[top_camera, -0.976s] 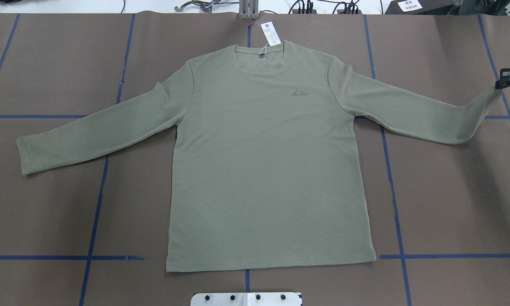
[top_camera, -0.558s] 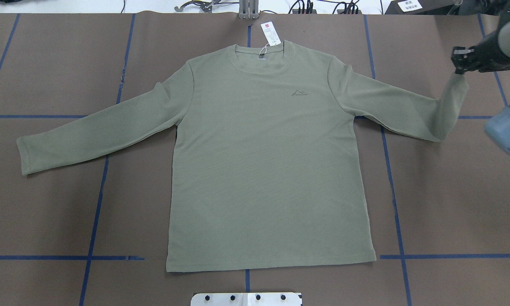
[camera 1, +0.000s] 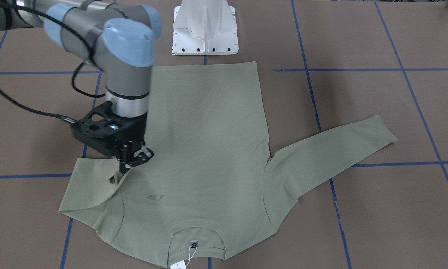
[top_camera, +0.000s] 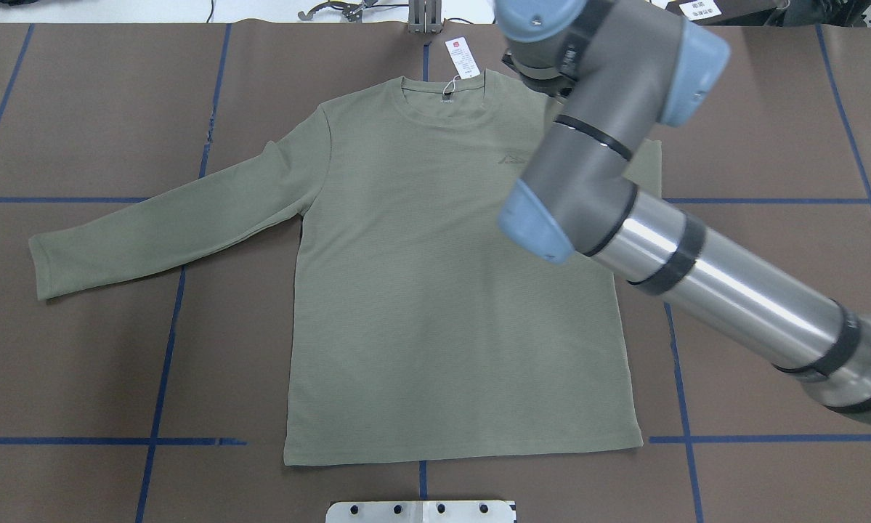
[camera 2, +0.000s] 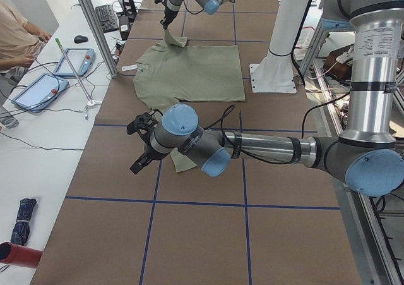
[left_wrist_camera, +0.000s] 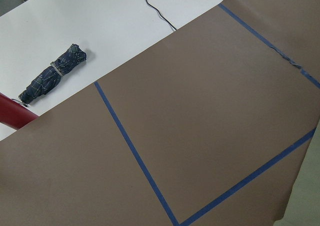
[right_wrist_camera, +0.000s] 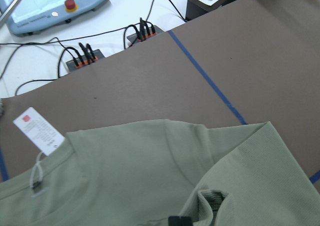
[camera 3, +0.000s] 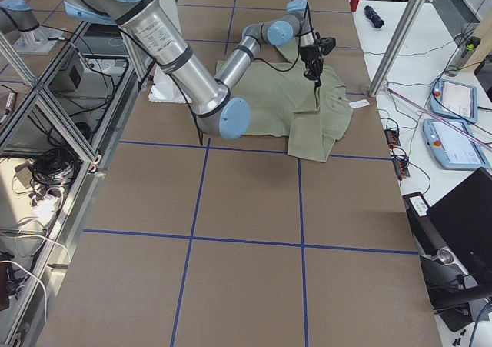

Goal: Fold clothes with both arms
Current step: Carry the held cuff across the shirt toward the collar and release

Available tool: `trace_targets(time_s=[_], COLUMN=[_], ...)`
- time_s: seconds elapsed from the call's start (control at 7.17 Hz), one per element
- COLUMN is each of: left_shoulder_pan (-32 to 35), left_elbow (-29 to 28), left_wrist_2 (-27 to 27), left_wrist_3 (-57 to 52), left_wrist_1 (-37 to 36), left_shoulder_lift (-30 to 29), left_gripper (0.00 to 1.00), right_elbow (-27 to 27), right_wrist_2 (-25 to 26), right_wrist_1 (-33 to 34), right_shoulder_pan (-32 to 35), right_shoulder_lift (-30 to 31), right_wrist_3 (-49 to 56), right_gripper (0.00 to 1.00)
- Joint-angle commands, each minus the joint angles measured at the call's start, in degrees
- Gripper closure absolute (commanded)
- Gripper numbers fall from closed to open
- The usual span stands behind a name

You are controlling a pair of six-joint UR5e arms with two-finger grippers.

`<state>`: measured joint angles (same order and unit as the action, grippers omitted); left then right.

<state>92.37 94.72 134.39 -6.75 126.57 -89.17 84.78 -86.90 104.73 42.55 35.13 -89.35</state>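
Note:
The sage-green shirt (top_camera: 435, 290) lies flat, chest up, with its white hang tag (top_camera: 463, 57) at the collar. My right gripper (camera 1: 128, 166) is shut on the right sleeve's cuff (camera 1: 113, 179) and holds it well above the chest, beside the logo (camera 1: 154, 197). That sleeve (camera 1: 85, 194) is doubled back inward. In the overhead view the right arm (top_camera: 609, 167) hides its own gripper. The left sleeve (top_camera: 152, 232) lies stretched out flat. My left gripper (camera 2: 142, 143) hovers past that sleeve's cuff and shows only from the side, so I cannot tell its state.
The white pedestal base (camera 1: 205, 30) stands at the shirt's hem. Blue tape lines (top_camera: 166, 349) cross the brown table cover. A folded umbrella (left_wrist_camera: 52, 73) lies off the table's left end. Control pendants (camera 2: 72, 60) and a seated person (camera 2: 19, 38) are at the side bench.
My right gripper has carried the sleeve cuff from the table's far right edge inward over the shirt's chest. The right arm now covers the shirt's right shoulder in the overhead view.

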Motion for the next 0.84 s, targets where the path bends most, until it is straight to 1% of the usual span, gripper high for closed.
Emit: trace_targets(time_s=[0.0,0.14,0.28,0.42,0.56,0.7], left_shoulder_pan=[0.0,0.0,0.0,0.0,0.0,0.0], left_elbow=[-0.2,-0.6,-0.8,-1.4,-1.5,-1.5], left_wrist_2=[0.0,0.0,0.0,0.0,0.1,0.0], left_wrist_3=[0.1,0.1,0.1,0.1,0.1,0.1], left_wrist_1=[-0.1,-0.1,-0.1,0.0,0.0,0.0], left_shoulder_lift=[0.1,0.0,0.1,0.1,0.1,0.1], left_gripper=[0.00,0.00,0.00,0.00,0.00,0.00], right_elbow=[-16.3,-21.1,-23.8,-25.9,-30.2,-34.1], right_wrist_2=[9.9,13.3,16.6,22.2,25.6,27.1], right_wrist_1=[-5.0,-7.4,-7.6,-9.6,-14.3,-14.8], right_shoulder_pan=[-6.7,-9.1,-11.5,-14.7,-17.2,-17.9], right_shoulder_lift=[-12.0,-15.8,-17.7,-17.9,-19.6,-21.7], right_wrist_3=[-5.5,-6.5,-6.1,-5.8,-5.8,-5.9], right_gripper=[1.00,1.00,1.00,1.00,1.00,1.00])
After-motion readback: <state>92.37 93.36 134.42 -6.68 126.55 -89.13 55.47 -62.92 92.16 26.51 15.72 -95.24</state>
